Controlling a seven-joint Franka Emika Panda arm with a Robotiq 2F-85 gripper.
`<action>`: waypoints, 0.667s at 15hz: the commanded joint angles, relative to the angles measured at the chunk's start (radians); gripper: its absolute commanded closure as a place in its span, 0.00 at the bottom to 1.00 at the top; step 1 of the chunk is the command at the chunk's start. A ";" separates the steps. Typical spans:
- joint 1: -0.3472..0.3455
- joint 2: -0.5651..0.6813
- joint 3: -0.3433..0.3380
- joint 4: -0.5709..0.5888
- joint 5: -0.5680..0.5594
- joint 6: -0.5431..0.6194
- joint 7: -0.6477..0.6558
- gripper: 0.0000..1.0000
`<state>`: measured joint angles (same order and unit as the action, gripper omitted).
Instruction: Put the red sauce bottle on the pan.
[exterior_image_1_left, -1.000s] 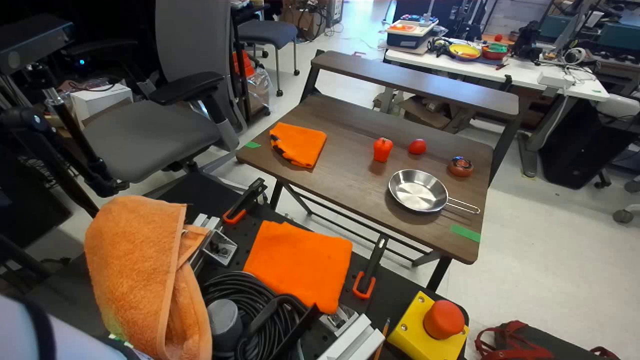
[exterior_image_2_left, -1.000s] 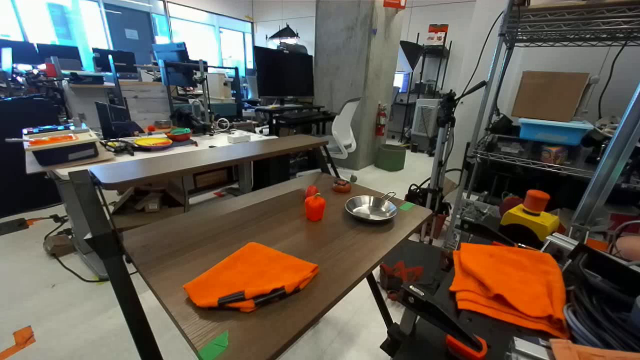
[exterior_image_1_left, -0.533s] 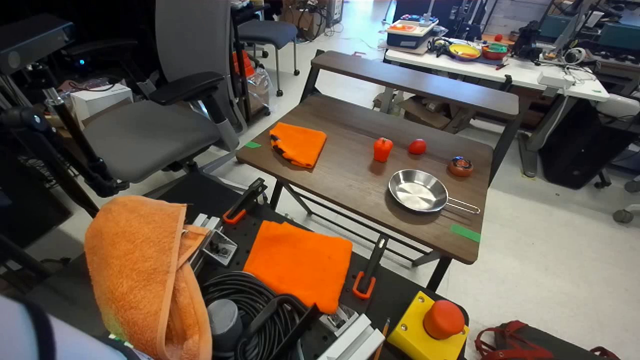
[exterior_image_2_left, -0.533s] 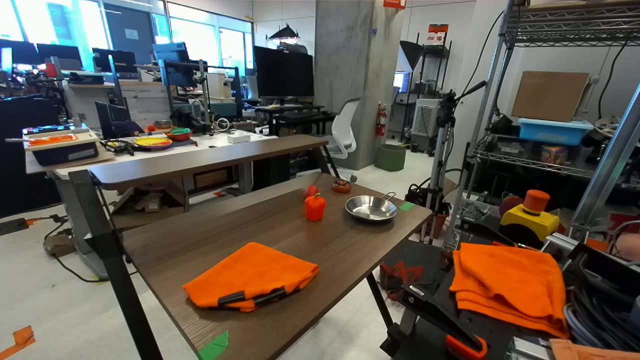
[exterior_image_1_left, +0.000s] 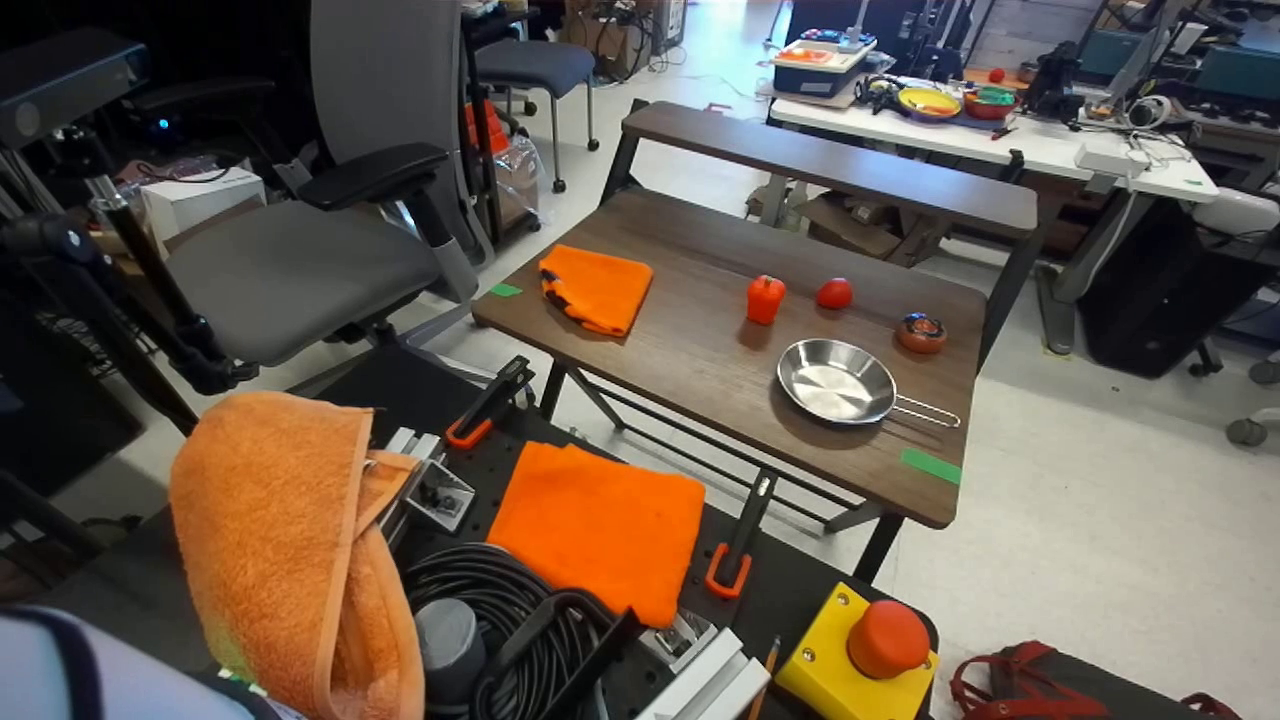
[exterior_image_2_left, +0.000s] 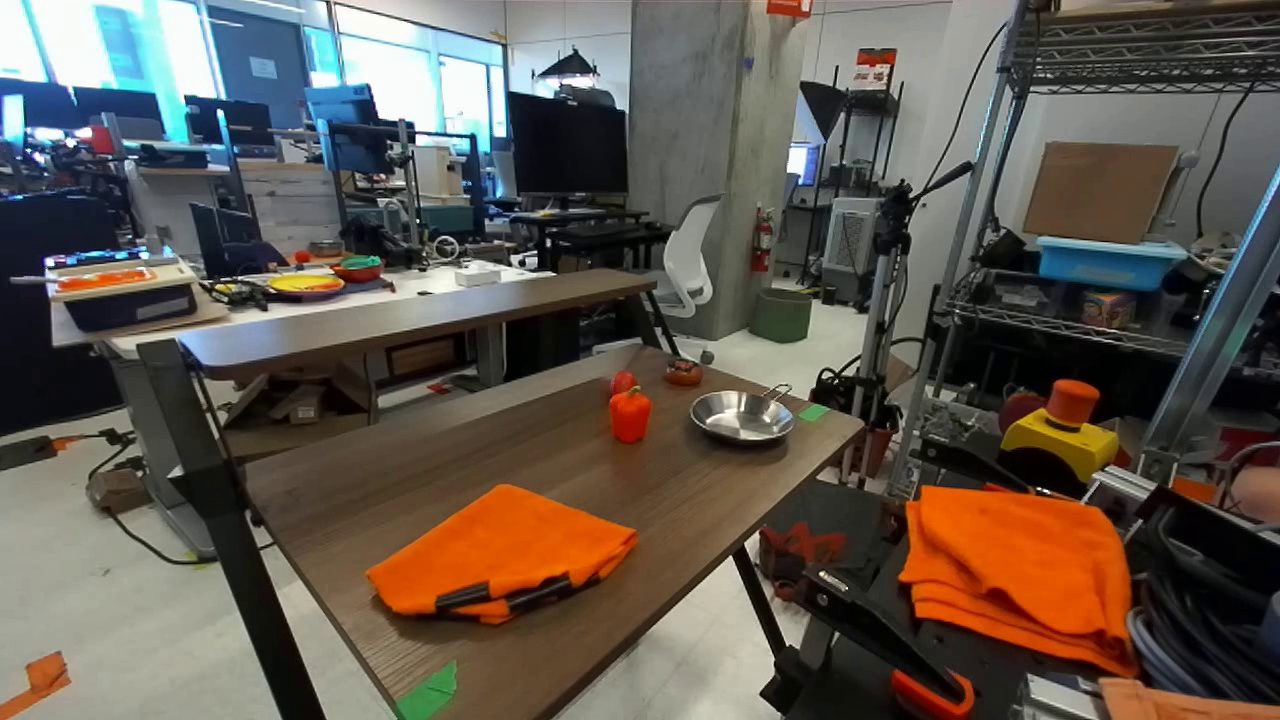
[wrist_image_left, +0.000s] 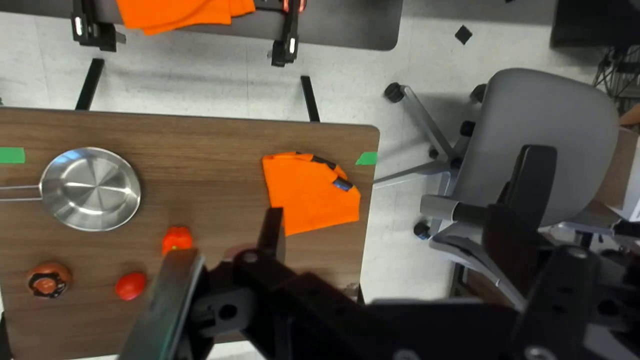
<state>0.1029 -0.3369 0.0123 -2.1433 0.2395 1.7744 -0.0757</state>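
Observation:
The red sauce bottle (exterior_image_1_left: 765, 298) is a squat bright-red thing shaped like a bell pepper, standing upright on the brown table. It also shows in an exterior view (exterior_image_2_left: 630, 415) and in the wrist view (wrist_image_left: 177, 239), where a grey metal part covers its lower edge. The pan (exterior_image_1_left: 837, 381) is shallow, silver and empty, with a wire handle. It also shows in an exterior view (exterior_image_2_left: 742, 417) and at the left of the wrist view (wrist_image_left: 90, 189). My gripper (wrist_image_left: 389, 216) is open and empty, high above the table's cloth end, away from bottle and pan. It is outside both exterior views.
A round red item (exterior_image_1_left: 835, 293) and a brownish-red item (exterior_image_1_left: 921, 334) lie near the bottle and pan. A folded orange cloth (exterior_image_1_left: 598, 288) lies at the table's (exterior_image_1_left: 690, 365) other end. A raised shelf (exterior_image_1_left: 830, 165) runs along the back. A grey chair (wrist_image_left: 555, 120) stands beside the table.
The pale arm part at the bottom left corner of an exterior view has shifted slightly. The bottle, the pan and the other table items have not moved.

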 joint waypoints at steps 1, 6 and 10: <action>-0.030 0.161 0.004 0.094 -0.023 0.114 0.001 0.00; -0.046 0.390 0.013 0.230 -0.067 0.229 0.055 0.00; -0.040 0.545 0.012 0.325 -0.136 0.284 0.127 0.00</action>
<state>0.0650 0.0944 0.0153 -1.9170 0.1555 2.0383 -0.0095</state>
